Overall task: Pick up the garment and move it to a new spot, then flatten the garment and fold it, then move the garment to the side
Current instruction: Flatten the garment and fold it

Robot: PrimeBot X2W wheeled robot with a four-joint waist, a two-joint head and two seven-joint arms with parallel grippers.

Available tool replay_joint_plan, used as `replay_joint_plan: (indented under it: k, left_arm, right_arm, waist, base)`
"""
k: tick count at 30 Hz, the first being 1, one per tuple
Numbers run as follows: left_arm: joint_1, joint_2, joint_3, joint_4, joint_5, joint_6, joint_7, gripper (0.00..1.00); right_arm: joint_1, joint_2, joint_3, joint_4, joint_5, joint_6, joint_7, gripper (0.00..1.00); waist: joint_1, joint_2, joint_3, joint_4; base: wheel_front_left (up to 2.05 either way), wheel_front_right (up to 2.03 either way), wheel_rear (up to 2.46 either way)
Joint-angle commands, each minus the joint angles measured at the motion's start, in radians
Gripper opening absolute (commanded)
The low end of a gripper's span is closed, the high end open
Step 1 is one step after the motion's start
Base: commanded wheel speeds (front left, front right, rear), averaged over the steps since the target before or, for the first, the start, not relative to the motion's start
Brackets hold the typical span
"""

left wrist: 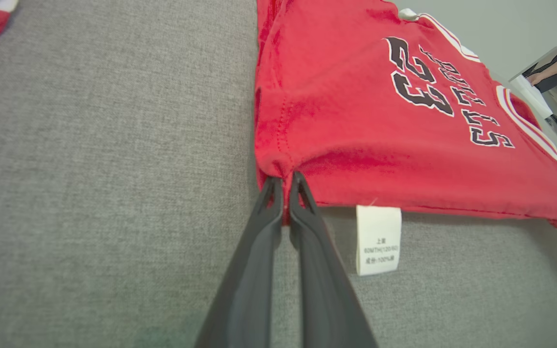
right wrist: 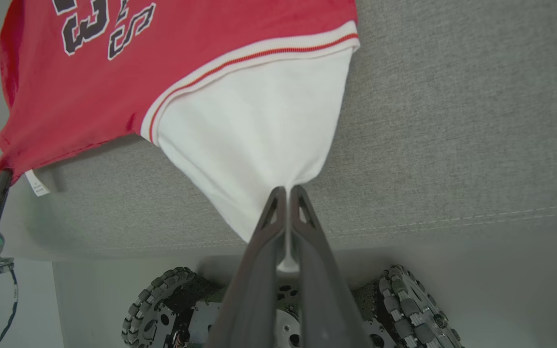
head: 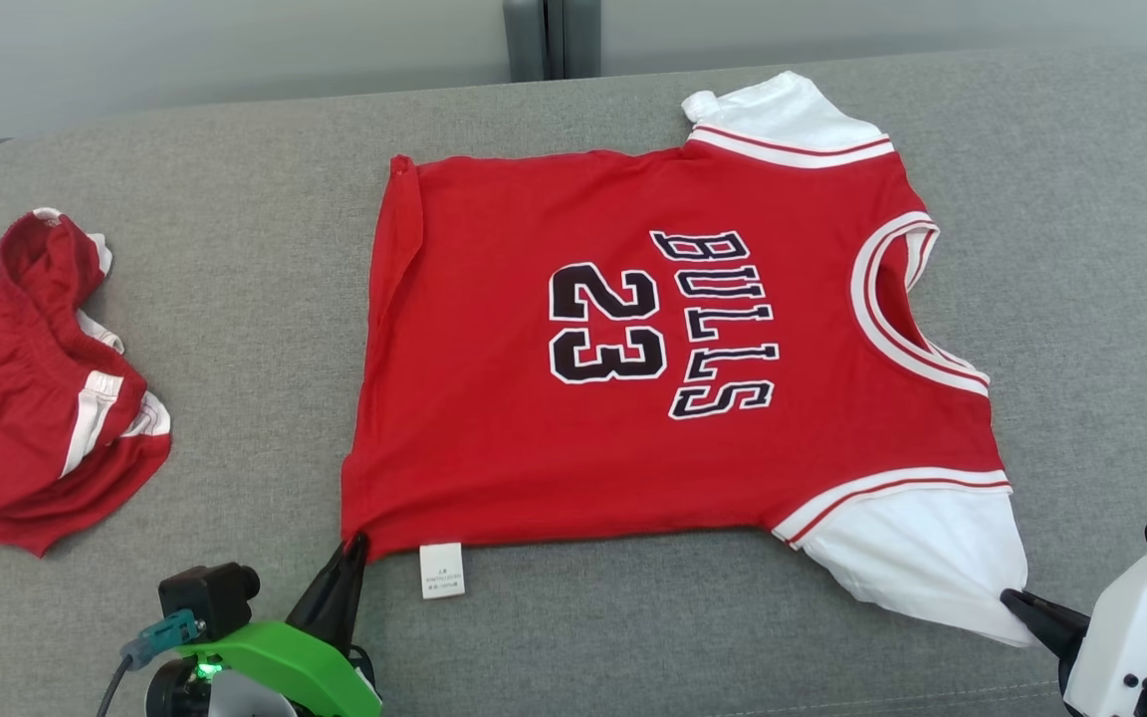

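Left gripper (left wrist: 285,181) clenched on jersey (head: 633,418) corner, right gripper (right wrist: 287,191) clenched on its white sleeve (right wrist: 259,125) tip; an uneven pull could slip either thin pinch, rumpling the flat cloth.

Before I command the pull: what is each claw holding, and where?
Both hold the jersey: the left claw pinches its red hem corner, the right claw the tip of its near white sleeve.

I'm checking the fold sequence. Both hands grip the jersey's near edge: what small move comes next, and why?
Probably lift both hands together: the left hand pinches the hem corner, the right hand the white sleeve, and the jersey already lies nearly flat, ready for folding.
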Motion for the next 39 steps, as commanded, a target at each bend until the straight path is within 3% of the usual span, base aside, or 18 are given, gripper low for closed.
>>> replay_joint_plan:
  k: [1, 6, 15, 19, 29, 39]
  left_arm:
    - [0.02, 0.009, 0.004, -0.017, -0.012, 0.007, 0.015, 0.0]
    - [0.004, 0.014, 0.018, -0.086, -0.047, 0.019, 0.056, 0.0]
    - [-0.108, -0.002, 0.048, -0.168, -0.127, 0.008, 0.155, 0.0]
    - [-0.181, -0.018, 0.04, -0.137, -0.135, 0.019, 0.2, 0.0]
    - [-0.324, -0.074, 0.046, 0.022, -0.123, 0.04, 0.194, 0.0]
    - [-0.419, -0.106, 0.04, 0.146, -0.102, 0.018, 0.151, 0.0]
  right_arm:
    - [0.007, 0.0, -0.004, -0.014, 0.006, 0.0, 0.011, 0.0]
    - [-0.097, -0.003, 0.011, -0.024, -0.02, 0.0, -0.011, 0.0]
    - [-0.381, -0.047, 0.057, 0.104, -0.025, 0.0, -0.1, 0.0]
    - [-0.496, -0.061, 0.072, 0.206, -0.048, 0.0, -0.179, 0.0]
    - [-0.69, -0.115, 0.136, 0.457, -0.133, 0.0, -0.388, 0.0]
    - [-0.783, -0.14, 0.166, 0.605, -0.156, 0.0, -0.512, 0.0]
  waist:
    - [0.0001, 0.0, 0.003, 0.003]
    - [0.0001, 0.0, 0.018, 0.002]
    - [0.0001, 0.0, 0.045, 0.024]
    - [0.0001, 0.0, 0.065, 0.038]
    - [0.0001, 0.0, 0.111, 0.06]
    - [0.0001, 0.0, 0.155, 0.066]
  base:
    - [0.0, 0.0, 0.0]
    - [0.0, 0.0, 0.0]
    - [0.0, 0.0, 0.0]
    - [0.0, 0.0, 0.0]
    - [0.0, 0.0, 0.0]
    - [0.0, 0.0, 0.0]
